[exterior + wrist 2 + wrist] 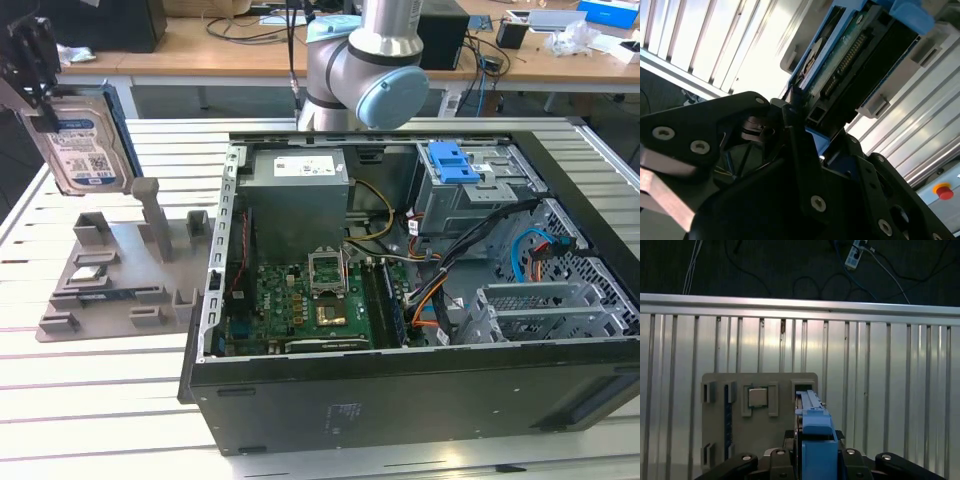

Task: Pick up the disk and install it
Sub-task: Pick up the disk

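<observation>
Disk (pixel 82 148) clamped in the gripper (pixel 45 110) and held upright in the air at the exterior view's left, white-and-blue label turned toward the camera, blue rail along the edge. Closed on the upper part of the disk from both flat sides, with no gap visible between the black fingers (pixel 805 165) and the metal. Positioned over the far part of the grey holder (pixel 110 270), lower edge seemingly just clear of the holder's upright posts, though contact there not possible to judge with certainty.

In the second wrist view, green circuit board of the disk (pixel 845 55) exposed, with a dark connector row beside it and blue rails along the edges.

In the first wrist view, disk (pixel 815 435) seen edge-on, blue plastic toward the camera, black gripper links flanking it. Below it the holder (pixel 760 440), lying flat on the slatted metal table (pixel 890 390), with a square silver chip (pixel 758 396) seated in one recess and an open slot just beside the disk.

Well apart from the disk, at the exterior view's right, an open computer case (pixel 400 385) lying on its side on the same table. Inside: green motherboard (pixel 300 305), grey metal box (pixel 300 195) with a white sticker, and a metal drive cage (pixel 470 200) with a blue latch (pixel 450 160) on top. Not yet installed: disk outside the case.
</observation>
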